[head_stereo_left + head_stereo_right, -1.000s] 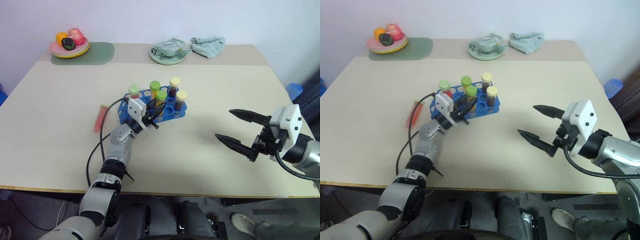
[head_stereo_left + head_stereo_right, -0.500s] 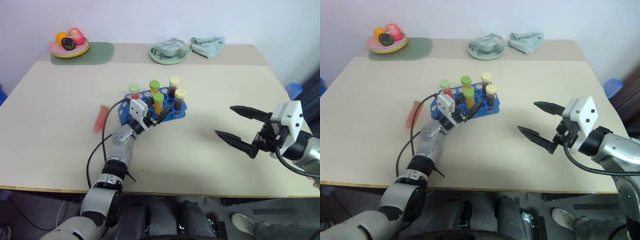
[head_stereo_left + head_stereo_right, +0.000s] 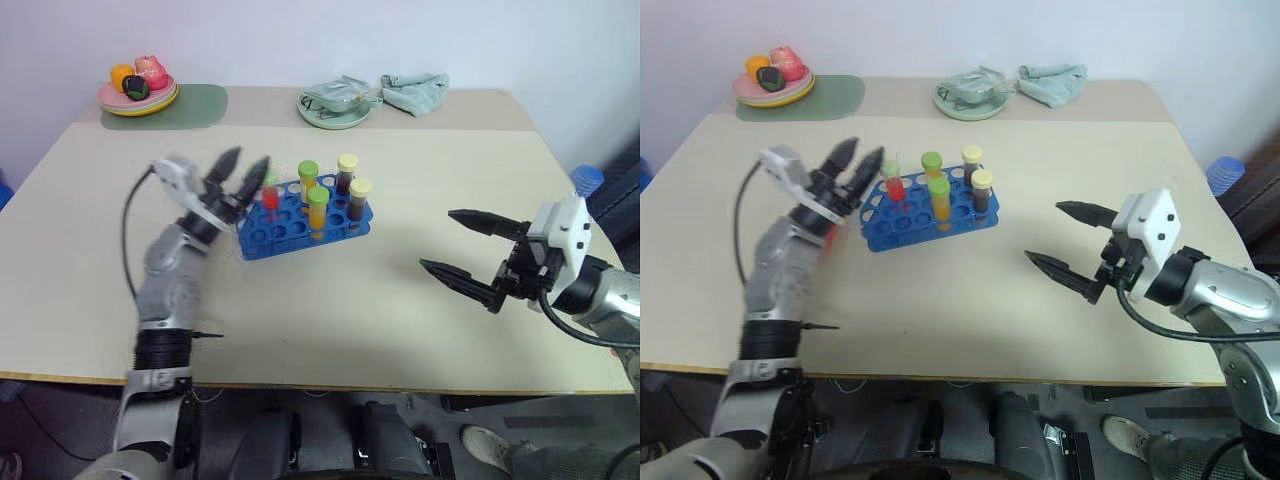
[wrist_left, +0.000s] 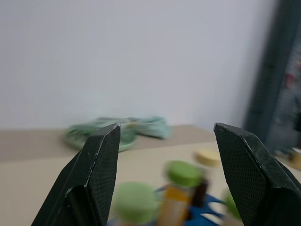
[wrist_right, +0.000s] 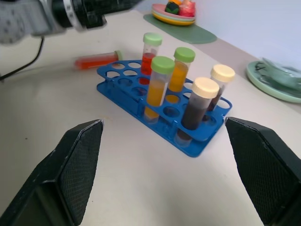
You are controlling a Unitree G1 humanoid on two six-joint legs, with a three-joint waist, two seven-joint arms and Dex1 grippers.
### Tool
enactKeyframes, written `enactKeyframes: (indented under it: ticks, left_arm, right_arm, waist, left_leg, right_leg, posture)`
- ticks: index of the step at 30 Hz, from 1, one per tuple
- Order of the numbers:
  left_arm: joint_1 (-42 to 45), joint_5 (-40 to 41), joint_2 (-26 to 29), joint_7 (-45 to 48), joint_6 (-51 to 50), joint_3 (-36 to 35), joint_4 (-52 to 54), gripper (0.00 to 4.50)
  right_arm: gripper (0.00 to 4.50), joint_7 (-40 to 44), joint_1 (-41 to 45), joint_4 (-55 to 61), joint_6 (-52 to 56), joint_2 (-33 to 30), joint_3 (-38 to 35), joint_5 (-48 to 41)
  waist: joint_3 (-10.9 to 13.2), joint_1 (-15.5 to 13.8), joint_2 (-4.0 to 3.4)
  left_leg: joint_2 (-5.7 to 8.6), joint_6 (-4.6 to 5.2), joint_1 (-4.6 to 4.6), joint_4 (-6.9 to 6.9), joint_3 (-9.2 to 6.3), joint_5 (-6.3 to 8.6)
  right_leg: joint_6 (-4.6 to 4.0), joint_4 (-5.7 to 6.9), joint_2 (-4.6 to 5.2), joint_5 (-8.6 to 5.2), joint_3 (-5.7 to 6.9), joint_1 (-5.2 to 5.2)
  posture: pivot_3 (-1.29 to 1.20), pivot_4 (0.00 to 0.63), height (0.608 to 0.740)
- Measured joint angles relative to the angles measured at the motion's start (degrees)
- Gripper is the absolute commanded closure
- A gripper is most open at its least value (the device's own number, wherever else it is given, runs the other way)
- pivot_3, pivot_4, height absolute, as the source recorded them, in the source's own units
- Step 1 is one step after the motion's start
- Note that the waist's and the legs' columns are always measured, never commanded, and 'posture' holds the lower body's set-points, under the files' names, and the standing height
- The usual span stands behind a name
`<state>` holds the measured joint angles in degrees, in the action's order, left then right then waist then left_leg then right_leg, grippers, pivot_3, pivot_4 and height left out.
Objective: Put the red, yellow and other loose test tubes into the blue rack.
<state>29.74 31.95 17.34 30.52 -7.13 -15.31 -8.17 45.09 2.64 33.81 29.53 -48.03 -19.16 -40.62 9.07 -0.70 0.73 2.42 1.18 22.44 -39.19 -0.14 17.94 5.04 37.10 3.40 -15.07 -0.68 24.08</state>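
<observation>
The blue rack [image 3: 262, 233] stands mid-table and holds several capped test tubes: a red one [image 3: 270, 194], two yellow ones [image 5: 156, 85] and two dark brown ones [image 5: 194, 104]. One loose red test tube [image 5: 96, 60] lies on the table left of the rack, behind my left arm in the eye views. My left gripper [image 3: 245, 160] hangs open and empty above the table, just left of the rack. My right gripper [image 3: 437, 240] is open and empty, well to the right of the rack, pointing towards it.
A plate of toy food [image 3: 138, 95] sits on a green mat at the far left corner. A pale green dish [image 3: 338, 106] and a teal cloth [image 3: 415, 92] lie at the far edge. A blue object [image 3: 586, 181] stands beyond the table's right side.
My left gripper opened off the yellow tube, which now stands in the rack, then rose and swung left. The right gripper shifted slightly left.
</observation>
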Motion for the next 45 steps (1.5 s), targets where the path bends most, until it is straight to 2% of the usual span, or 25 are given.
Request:
enactKeyframes:
  ticks: [3, 6, 10, 14, 17, 21, 26, 39, 45]
  left_arm:
    - [1.74, -3.02, 4.17, -8.79, -6.35, -1.74, 0.12, 1.29]
    - [4.91, -7.81, 13.17, -16.83, -24.96, 0.55, 1.09, 1.29]
    - [10.96, -7.31, 21.16, -15.02, -49.53, 6.66, 2.60, 1.29]
    - [18.00, -5.10, 21.19, -12.20, -67.89, 10.07, 0.10, 1.29]
    - [20.47, -5.71, 20.26, -12.59, -74.95, 12.23, -2.53, 1.29]
    - [23.26, -7.74, 19.17, -14.03, -79.06, 12.47, -6.65, 1.29]
    - [25.88, -10.71, 19.18, -14.74, -78.52, 12.42, -12.22, 1.29]
    - [29.57, -13.30, 21.48, -11.76, -77.54, 13.68, -16.23, 1.29]
    - [31.42, -16.71, 18.63, -13.97, -77.08, 14.11, -24.16, 1.29]
  right_arm:
    - [0.25, 0.64, 1.36, -1.55, -0.60, 0.30, 1.19, 0.66]
    - [0.25, 2.30, 1.98, -3.58, -2.22, 0.34, 1.92, 1.67]
    - [0.25, 4.25, 1.47, -5.42, -3.84, 0.39, 2.12, 2.43]
    - [0.25, 4.91, 0.05, -5.40, -4.86, 1.01, 2.29, 3.26]
    - [0.25, 4.88, -0.35, -5.36, -5.05, 1.50, 2.39, 3.45]
    - [0.25, 4.82, -0.69, -5.15, -5.06, 1.59, 2.25, 3.50]
    - [0.25, 4.77, -1.79, -5.01, -5.10, 1.59, 1.82, 3.50]
    - [0.25, 4.22, -1.83, -4.73, -5.16, 1.97, 1.80, 3.53]
    - [0.25, 3.98, -1.53, -4.73, -5.26, 2.03, 1.91, 3.71]
  waist:
    - [0.03, -0.16, 0.05]
    - [0.09, -0.01, 0.16]
    - [0.09, -0.18, 0.16]
    - [0.10, 0.00, 0.16]
    - [0.10, 0.42, 0.16]
    - [0.10, 0.47, 0.16]
    - [0.09, 0.16, 0.16]
    - [0.10, 0.12, 0.17]
    - [0.10, -0.13, 0.17]
  left_leg:
    - [0.02, -0.13, 0.02, 0.00, 0.00, -0.07]
    - [0.03, -0.11, 0.03, 0.01, -0.01, -0.06]
    - [0.04, -0.18, 0.06, 0.01, -0.04, -0.10]
    - [0.05, -0.27, 0.07, 0.00, -0.04, -0.15]
    - [0.05, -0.42, 0.06, 0.02, -0.04, -0.24]
    - [0.05, -0.47, 0.06, 0.02, -0.03, -0.27]
    - [0.05, -0.49, 0.08, 0.02, -0.03, -0.27]
    - [0.05, -0.52, 0.19, 0.03, -0.03, -0.28]
    - [0.05, -0.50, 0.31, 0.00, -0.04, -0.28]
  right_leg:
    - [0.00, 0.00, 0.00, 0.00, 0.01, 0.00]
    - [0.01, 0.03, -0.05, 0.00, 0.00, 0.03]
    - [0.01, 0.03, -0.04, 0.00, 0.01, 0.03]
    - [0.01, 0.04, -0.04, -0.01, 0.00, 0.05]
    - [0.01, 0.13, -0.07, -0.01, -0.05, 0.14]
    - [0.01, 0.20, -0.07, -0.01, -0.07, 0.18]
    - [0.01, 0.17, -0.06, -0.01, -0.07, 0.20]
    - [0.01, 0.18, -0.04, -0.01, -0.08, 0.30]
    - [0.01, 0.14, -0.03, -0.01, -0.06, 0.36]
  posture:
    - [0.00, 0.150, 0.740]
    - [0.00, 0.150, 0.740]
    - [0.00, 0.150, 0.740]
    - [0.00, 0.150, 0.740]
    - [0.00, 0.150, 0.740]
    - [0.00, 0.150, 0.740]
    - [0.00, 0.150, 0.740]
    - [0.00, 0.150, 0.740]
    - [0.00, 0.150, 0.740]
